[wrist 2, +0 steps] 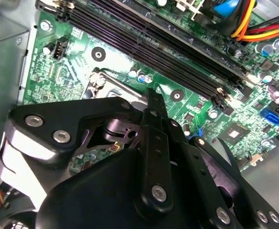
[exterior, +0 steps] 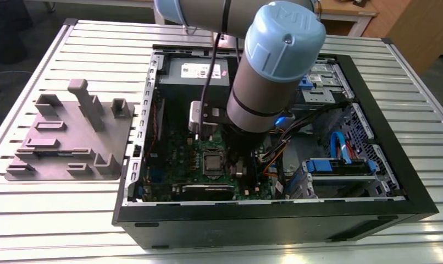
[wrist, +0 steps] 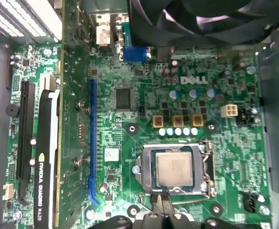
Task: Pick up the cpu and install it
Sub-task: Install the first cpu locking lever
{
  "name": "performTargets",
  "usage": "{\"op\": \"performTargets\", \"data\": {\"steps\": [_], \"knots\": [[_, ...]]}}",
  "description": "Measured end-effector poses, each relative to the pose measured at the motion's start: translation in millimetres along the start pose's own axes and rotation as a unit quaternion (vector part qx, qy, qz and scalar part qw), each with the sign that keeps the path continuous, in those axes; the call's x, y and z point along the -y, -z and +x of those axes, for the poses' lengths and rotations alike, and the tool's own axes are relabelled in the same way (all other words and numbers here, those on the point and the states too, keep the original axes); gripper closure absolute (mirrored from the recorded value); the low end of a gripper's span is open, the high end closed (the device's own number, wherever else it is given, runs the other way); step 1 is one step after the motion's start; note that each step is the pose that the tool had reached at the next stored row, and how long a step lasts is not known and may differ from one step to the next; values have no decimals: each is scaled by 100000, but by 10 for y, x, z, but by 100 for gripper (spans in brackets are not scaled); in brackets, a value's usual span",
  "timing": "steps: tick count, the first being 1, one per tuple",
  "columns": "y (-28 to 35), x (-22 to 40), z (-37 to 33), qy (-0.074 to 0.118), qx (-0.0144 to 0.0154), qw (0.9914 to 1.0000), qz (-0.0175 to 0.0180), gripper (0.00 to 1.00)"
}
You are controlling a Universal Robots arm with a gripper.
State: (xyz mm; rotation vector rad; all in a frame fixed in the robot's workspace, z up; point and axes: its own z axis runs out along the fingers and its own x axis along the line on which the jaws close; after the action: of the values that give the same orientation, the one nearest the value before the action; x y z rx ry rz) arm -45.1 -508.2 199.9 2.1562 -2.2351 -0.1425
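- Print shows on the green motherboard (wrist: pixel 129 71), on the black graphics card (wrist: pixel 46 157), on a small white sticker (wrist: pixel 111 154) and on the white label (exterior: pixel 199 70) of the grey power supply (exterior: pixel 195 71). None of it is read off here.
- The cpu (wrist: pixel 175 169) lies flat inside the silver socket frame (wrist: pixel 203 167) on the motherboard, silvery top facing up.
- In the exterior view the cpu (exterior: pixel 212 161) sits at about 6 o'clock from the power supply, inside the open computer case (exterior: pixel 280 220).
- The gripper (wrist: pixel 163 210) hangs just beside the socket frame's edge, its tip close to the cpu but not on it. In the second wrist view the gripper (wrist 2: pixel 151 102) points at the socket's corner.
- The gripper is shut, with nothing in it.
- A grey moulded fixture (exterior: pixel 67 137) lies on the slatted desk (exterior: pixel 45 220), at 9 o'clock from the case.
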Motion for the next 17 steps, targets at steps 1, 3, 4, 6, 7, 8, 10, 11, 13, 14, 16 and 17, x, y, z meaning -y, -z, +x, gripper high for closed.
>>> {"op": "performTargets", "data": {"steps": [1,3,4,6,7,8,10,11,13,14,16,17], "knots": [[-12,1,4,58,-8,100000,-6,89],[-33,1,15,222,-13,100000,-10,89],[-42,2,21,329,-19,99999,-16,89],[-65,4,31,593,-46,99998,-21,89],[-78,5,34,741,-71,99997,-30,89],[-90,6,35,885,-104,99996,-43,89],[-108,7,37,1150,-156,99993,-66,89],[-113,8,37,1259,-159,99992,-68,89],[-118,9,37,1444,-148,99989,-64,89],[-119,9,36,1533,-146,99988,-64,89],[-118,10,36,1738,-161,99985,-78,89],[-119,11,36,1828,-166,99983,-81,89]]}}
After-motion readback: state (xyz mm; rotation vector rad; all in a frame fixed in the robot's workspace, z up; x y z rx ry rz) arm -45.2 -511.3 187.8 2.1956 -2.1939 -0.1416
